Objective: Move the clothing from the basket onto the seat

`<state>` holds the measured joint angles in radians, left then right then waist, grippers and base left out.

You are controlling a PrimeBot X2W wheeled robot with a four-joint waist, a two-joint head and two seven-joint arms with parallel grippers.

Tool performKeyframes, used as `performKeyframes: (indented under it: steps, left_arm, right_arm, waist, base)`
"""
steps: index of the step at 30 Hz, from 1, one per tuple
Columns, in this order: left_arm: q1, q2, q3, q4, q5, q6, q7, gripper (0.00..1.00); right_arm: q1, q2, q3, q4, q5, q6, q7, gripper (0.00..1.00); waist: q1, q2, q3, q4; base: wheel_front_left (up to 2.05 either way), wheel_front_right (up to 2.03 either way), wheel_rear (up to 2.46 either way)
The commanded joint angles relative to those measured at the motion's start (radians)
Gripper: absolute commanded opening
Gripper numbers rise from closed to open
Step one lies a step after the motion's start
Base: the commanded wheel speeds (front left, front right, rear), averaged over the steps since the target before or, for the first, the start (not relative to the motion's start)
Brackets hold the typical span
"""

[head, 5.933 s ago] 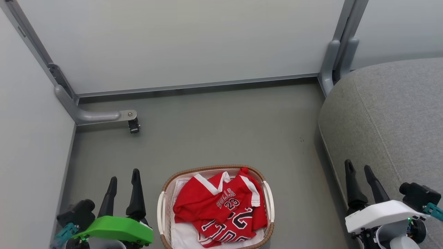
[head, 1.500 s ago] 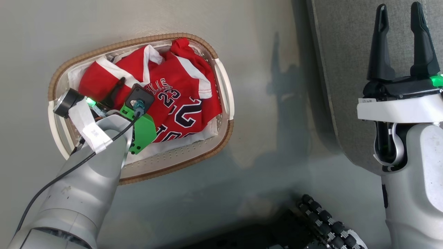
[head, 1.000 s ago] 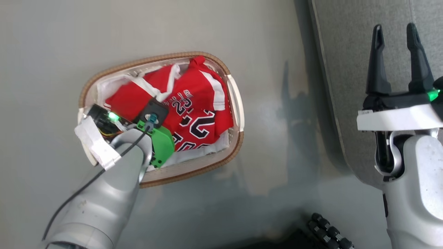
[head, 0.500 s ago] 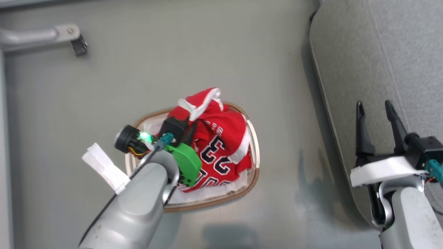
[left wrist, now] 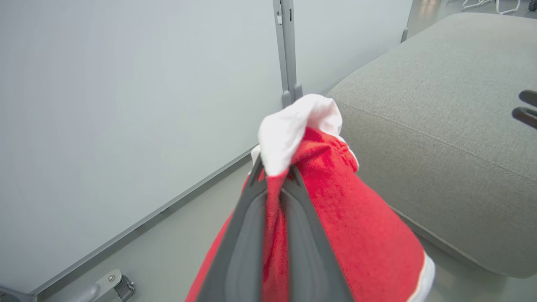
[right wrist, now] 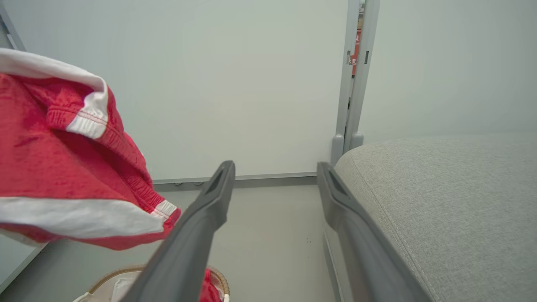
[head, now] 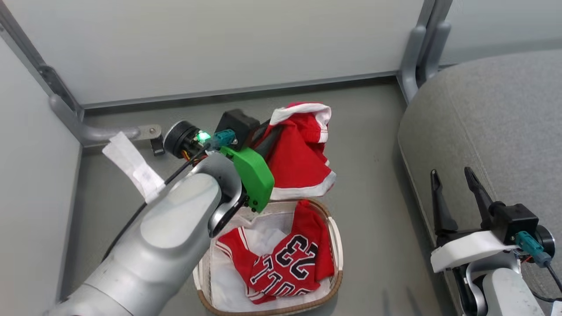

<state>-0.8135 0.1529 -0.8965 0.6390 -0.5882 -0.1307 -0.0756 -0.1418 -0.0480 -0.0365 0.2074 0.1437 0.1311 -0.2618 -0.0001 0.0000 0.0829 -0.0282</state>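
Since half a second ago the shorts (head: pixel 303 153) have come right out of the basket (head: pixel 336 237). Then they were only rising off the pile; now they hang free, their white hem above the far rim. The head view has also tipped up since then, so the wall is back in it.

The left gripper (left wrist: pixel 275 165) is clamped tight on the shorts at a bunched fold of white trim. The red cloth drapes down from its fingers and nothing else supports it. Below the gripper and back toward the robot, the jersey (head: pixel 290 263) lies in the basket on the white liner. The seat (head: pixel 491 123) is off to this gripper's right, across a strip of bare floor (head: pixel 369 145). The right gripper (head: pixel 451 171) hangs by the seat's near edge with its jaws spread wide and nothing between them.

The step in hand looks like the carry across. To do it well:
- Keep the pinch shut and hold the height, so that the hanging hem clears the seat's rounded edge instead of dragging on it.
- Swing right smoothly, since a loose drape will sway.
- Bring the cloth to the right gripper, for its jaws to close on.
- Let go only once the right gripper has closed on the cloth.

The jersey would be next.
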Motion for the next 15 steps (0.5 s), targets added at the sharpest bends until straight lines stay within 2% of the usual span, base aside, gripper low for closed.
performKeyframes:
  steps: [1, 7, 15]
  left_arm:
    - [-0.021, 0.013, -0.01, -0.027, -0.035, 0.001, 0.015, 0.0]
    - [-0.101, 0.071, -0.019, -0.084, -0.114, 0.002, 0.045, 0.0]
    - [-0.138, 0.099, -0.02, -0.099, -0.172, 0.001, 0.047, 0.0]
  right_arm:
    - [0.013, -0.004, 0.007, 0.003, -0.001, -0.001, -0.005, 1.0]
    - [-0.012, -0.004, 0.053, -0.005, 0.003, -0.001, -0.005, 1.0]
    - [-0.04, -0.004, 0.137, -0.023, 0.017, -0.001, -0.005, 1.0]
  waist:
    - [0.0001, 0.0, -0.07, 0.024]
    - [0.0001, 0.0, -0.07, 0.013]
    - [0.0001, 0.0, -0.067, 0.002]
  base:
    - [0.0, 0.0, 0.0]
    - [0.0, 0.0, 0.0]
    - [0.0, 0.0, 0.0]
